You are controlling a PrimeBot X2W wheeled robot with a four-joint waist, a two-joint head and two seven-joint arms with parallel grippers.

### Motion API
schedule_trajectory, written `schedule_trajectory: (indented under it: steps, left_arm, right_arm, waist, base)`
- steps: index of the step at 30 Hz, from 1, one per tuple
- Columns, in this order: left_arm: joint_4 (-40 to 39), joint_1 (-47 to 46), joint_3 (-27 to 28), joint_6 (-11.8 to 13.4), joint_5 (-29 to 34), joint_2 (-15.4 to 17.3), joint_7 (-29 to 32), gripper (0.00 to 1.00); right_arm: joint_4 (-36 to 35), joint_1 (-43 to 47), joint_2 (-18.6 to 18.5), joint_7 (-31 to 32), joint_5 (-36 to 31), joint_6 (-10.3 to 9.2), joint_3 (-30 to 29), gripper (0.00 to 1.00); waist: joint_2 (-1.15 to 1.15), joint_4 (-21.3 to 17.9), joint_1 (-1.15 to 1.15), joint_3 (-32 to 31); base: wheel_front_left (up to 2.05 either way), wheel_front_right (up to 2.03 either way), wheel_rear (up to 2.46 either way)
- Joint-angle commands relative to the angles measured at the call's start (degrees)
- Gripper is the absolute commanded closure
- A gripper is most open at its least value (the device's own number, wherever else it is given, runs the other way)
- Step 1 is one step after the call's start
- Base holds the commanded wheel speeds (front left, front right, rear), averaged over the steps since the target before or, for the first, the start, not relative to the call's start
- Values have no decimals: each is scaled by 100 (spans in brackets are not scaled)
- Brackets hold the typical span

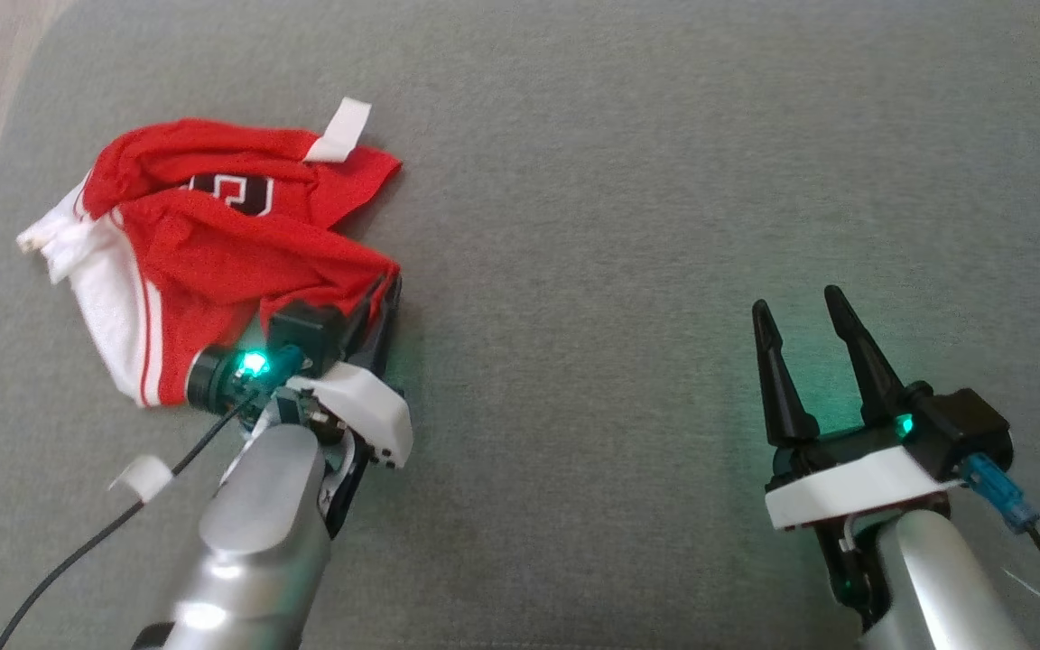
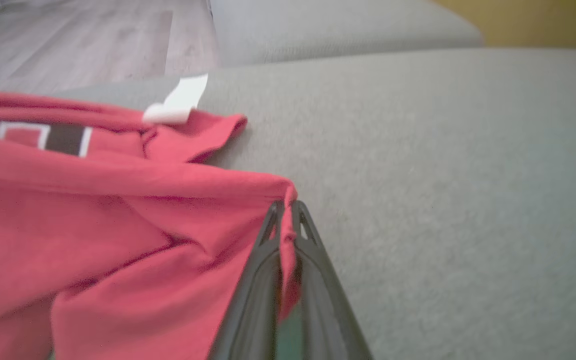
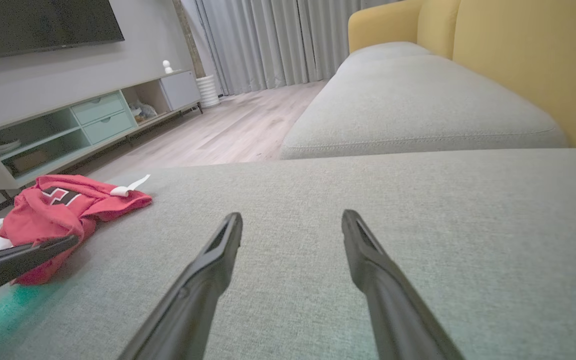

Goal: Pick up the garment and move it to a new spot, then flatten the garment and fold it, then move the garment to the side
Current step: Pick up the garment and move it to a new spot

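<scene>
A crumpled red garment with white trim and a dark number patch lies at the left of the grey sofa cushion. My left gripper is shut on the garment's near right corner. In the left wrist view the red cloth is pinched between the two dark fingers of the left gripper. My right gripper stands open over bare cushion at the right, well away from the garment. The right wrist view shows its fingers spread apart, with the garment far off to the left.
A white tape strip sticks up at the garment's far edge, and another lies by my left arm. A second grey cushion, a yellow sofa back, wood floor and a TV cabinet lie beyond.
</scene>
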Motion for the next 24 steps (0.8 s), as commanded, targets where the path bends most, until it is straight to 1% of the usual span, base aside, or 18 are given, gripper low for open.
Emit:
schedule_trajectory:
  steps: [1,3,4,5,8,11,14,19,24]
  left_arm:
    - [-296,-115,92,-13,-106,84,-277,100]
    - [-507,-141,78,29,-211,79,-475,100]
    - [-507,-141,78,29,-211,79,-475,100]
    - [-657,-141,53,68,-302,78,-541,100]
    - [-1183,-149,-218,203,-571,76,-637,100]
    - [-1660,-255,-593,410,-788,76,-667,100]
    - [-1988,-463,-992,619,-947,75,-677,100]
    - [-2315,-995,-1746,904,-1284,75,-682,100]
    - [-2615,-1631,-2462,1286,-1908,75,-686,100]
  right_arm:
    - [-157,-136,-15,-63,71,-11,139,0]
    - [-148,-136,-15,-63,115,-11,181,0]
    - [-148,-136,-15,-63,115,-11,181,0]
    - [-143,-142,-15,-63,170,-11,221,0]
    - [-184,-189,-15,-63,316,-11,277,0]
    - [-239,-236,-15,-63,474,-11,279,0]
    - [-248,-268,-15,-63,624,-11,405,0]
    - [-262,-321,-15,-63,842,-11,591,0]
    - [-270,-374,-15,-63,967,-11,785,0]
  waist:
    - [0,-206,0,-183]
    - [0,-398,0,-288]
    - [0,-398,0,-288]
    - [0,-515,0,-323]
    - [0,-848,0,-358]
    - [0,-1152,0,-334]
    - [0,-1504,0,-296]
    - [0,-2038,0,-218]
    - [0,-2436,0,-140]
  base:
    - [0,0,0]
    - [0,0,0]
    - [0,0,0]
    - [0,0,0]
    - [0,0,0]
    - [0,0,0]
    - [0,0,0]
    - [0,0,0]
    - [0,0,0]
